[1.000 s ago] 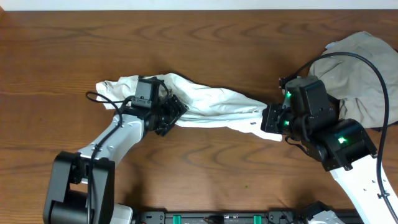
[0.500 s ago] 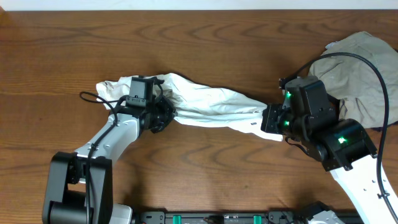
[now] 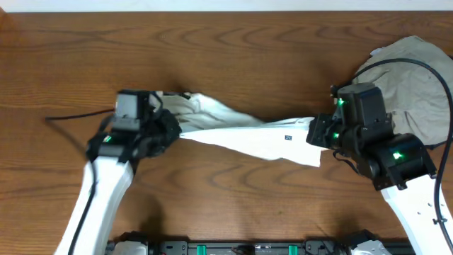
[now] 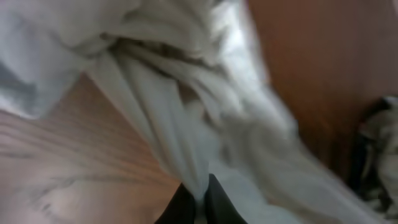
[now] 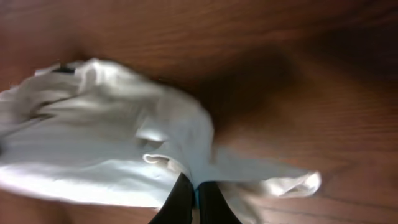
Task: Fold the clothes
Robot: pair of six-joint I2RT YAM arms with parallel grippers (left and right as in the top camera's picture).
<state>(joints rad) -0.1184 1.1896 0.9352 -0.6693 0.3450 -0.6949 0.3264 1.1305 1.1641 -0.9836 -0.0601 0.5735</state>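
Overhead evenly lit, both wrist views blurred

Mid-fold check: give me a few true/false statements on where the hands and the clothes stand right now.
1. The left hand is shut on the white garment. True.
2. The right hand is open and clear of it. False: it is shut on the garment's other end.
3. The white garment lies folded flat. False: it is stretched and bunched between the two hands.
4. A tan garment lies in a heap on the table, on the right arm's side. True.
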